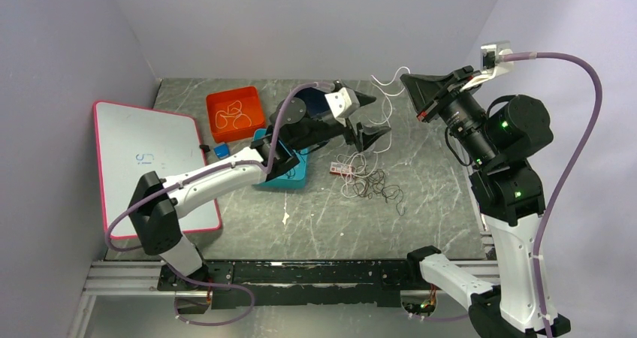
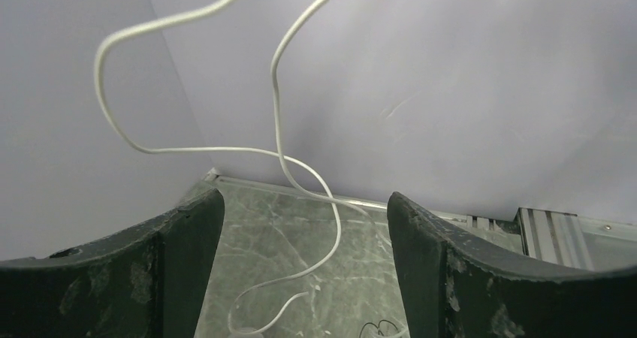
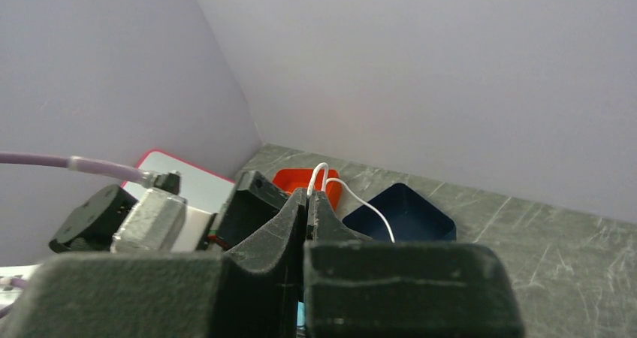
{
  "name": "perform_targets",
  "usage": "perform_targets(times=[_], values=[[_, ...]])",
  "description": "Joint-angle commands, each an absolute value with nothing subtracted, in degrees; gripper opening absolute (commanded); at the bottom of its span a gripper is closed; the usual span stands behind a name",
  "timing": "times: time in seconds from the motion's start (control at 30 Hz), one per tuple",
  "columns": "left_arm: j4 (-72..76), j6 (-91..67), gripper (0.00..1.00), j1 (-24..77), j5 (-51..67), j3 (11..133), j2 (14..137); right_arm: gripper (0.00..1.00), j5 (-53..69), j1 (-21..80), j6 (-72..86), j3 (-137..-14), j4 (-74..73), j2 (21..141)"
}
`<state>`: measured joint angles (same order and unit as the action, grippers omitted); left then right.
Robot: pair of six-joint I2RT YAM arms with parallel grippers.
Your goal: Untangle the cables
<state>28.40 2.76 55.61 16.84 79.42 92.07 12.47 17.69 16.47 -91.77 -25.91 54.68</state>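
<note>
Toward the near middle of the desk (image 1: 315, 225), leaving the tangle of cables (image 1: 372, 182) heaped loosely. Just beyond, spreading the left pincer (image 1: 378, 117) wide, gripping nothing. Higher and farther, pinching the white cable (image 2: 276, 120) in the fully closed right pincer (image 3: 308, 199). Risking hauling the whole knot upward if strands snag, or slipping from so thin a pinch. Farthest back, showing white cable coiled in the orange bin (image 1: 235, 114), apparently nothing in the navy bin (image 3: 402, 214).
</note>
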Motion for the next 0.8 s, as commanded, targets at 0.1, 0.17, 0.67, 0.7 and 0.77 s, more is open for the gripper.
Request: perform_targets(times=[0.1, 0.17, 0.67, 0.7, 0.77], values=[[30.71, 0.24, 0.83, 56.08, 18.66, 82.36, 95.09, 0.00, 13.43, 17.44, 16.93, -91.76, -24.22, 53.70], [30.52, -0.21, 0.81, 56.15, 19.03, 83.11, 95.99, 0.00, 13.61, 17.44, 17.01, -91.57, -24.17, 53.61], [28.82, -1.32, 0.33, 56.17, 20.04, 85.08, 97.70, 0.00, 13.63, 17.49, 17.14, -89.98, -23.25, 52.91], [28.68, -1.32, 0.28, 56.17, 20.04, 85.00, 97.58, 0.00, 13.65, 17.45, 17.14, -89.88, -23.23, 52.77], [27.99, -1.17, 0.19, 56.18, 20.03, 84.91, 97.34, 0.00, 13.55, 17.42, 17.13, -89.76, -23.18, 52.67]])
